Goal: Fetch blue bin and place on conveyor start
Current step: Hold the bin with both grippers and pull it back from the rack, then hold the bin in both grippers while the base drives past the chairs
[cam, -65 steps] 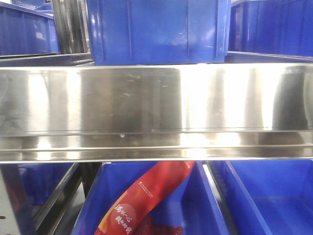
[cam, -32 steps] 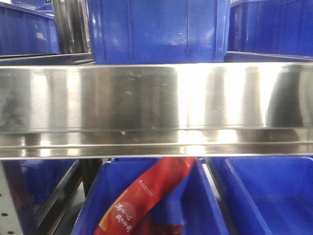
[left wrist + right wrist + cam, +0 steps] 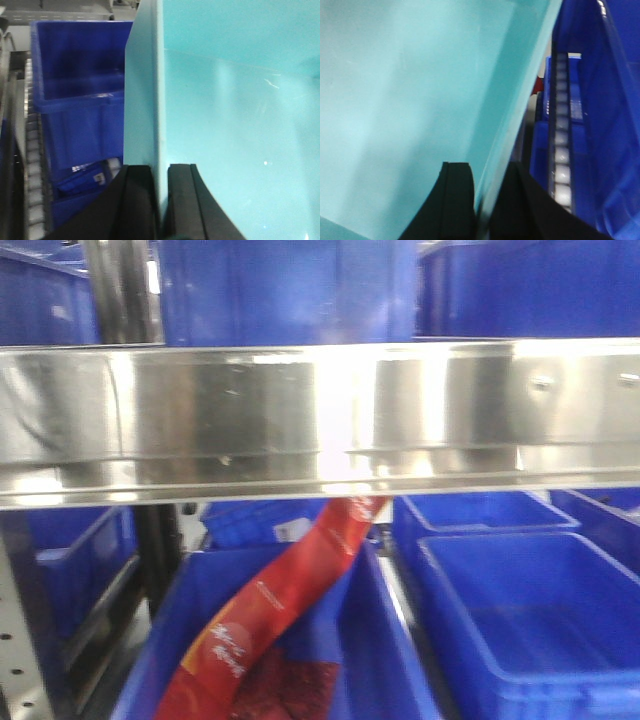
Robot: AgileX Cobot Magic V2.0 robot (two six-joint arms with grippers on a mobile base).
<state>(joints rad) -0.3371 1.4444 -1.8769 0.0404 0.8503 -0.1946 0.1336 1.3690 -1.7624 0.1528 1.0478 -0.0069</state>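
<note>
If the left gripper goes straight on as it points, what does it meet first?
The blue bin: its wall sits between the jaws of the left gripper and runs on ahead. A dark bin lies left of that line; depth unclear.

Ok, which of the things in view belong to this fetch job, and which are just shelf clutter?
In the job:
- aqua blue bin, a wall pinched by the left claw and by the right claw
- conveyor start: not in view

Just lying about:
- dark blue bins
- red packet in one of them
- steel shelf rail
- roller track
</note>
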